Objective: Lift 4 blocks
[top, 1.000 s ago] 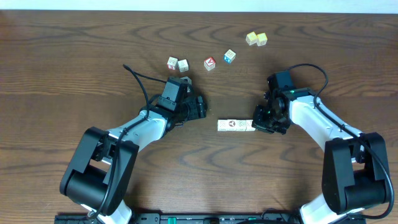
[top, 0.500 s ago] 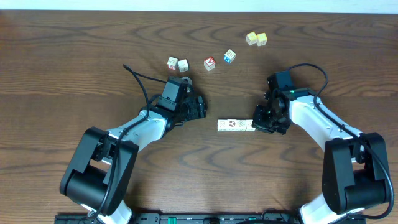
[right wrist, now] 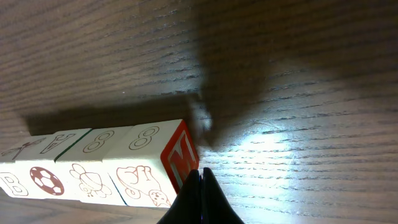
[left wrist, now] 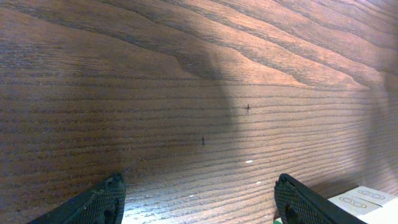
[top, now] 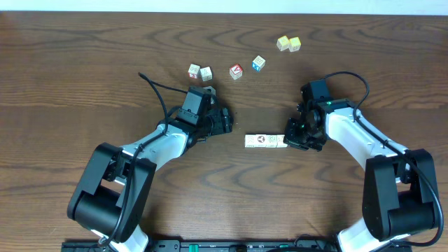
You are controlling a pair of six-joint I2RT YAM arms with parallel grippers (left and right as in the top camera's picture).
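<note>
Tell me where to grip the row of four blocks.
Press on the two end faces of the row of blocks, one gripper from each end; separate cubes likely hold together only squeezed endwise. The shut right gripper is at the red end; the left gripper stands open.

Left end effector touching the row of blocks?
Apart. Overhead view shows bare table between the open left end effector and the near end of the row of blocks.

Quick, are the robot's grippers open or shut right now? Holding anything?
Left gripper: open, holding nothing.
Right gripper: shut, holding nothing, tip at the end of the row of blocks.
</note>
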